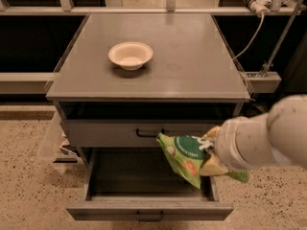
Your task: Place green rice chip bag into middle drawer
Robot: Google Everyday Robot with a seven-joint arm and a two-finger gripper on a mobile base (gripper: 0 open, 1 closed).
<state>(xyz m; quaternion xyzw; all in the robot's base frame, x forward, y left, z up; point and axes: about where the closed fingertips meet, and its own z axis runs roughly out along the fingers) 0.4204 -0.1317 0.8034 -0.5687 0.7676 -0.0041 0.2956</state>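
The green rice chip bag [186, 158] hangs tilted in the air over the right part of the open drawer [129, 176], the lowest drawer of the grey cabinet, which is pulled out towards me. My gripper [209, 146] is shut on the bag's right side and is mostly hidden behind my white arm [261, 140], which reaches in from the right. The bag's lower edge is level with the drawer's right wall. The drawer's floor is bare where it shows.
A cream round bowl [130, 55] sits on the cabinet top [192, 61]. The drawer front one level higher [105, 133] is closed with a black handle. Papers [67, 147] lie left of the cabinet. A cable and power strip [254, 1] are at the back right.
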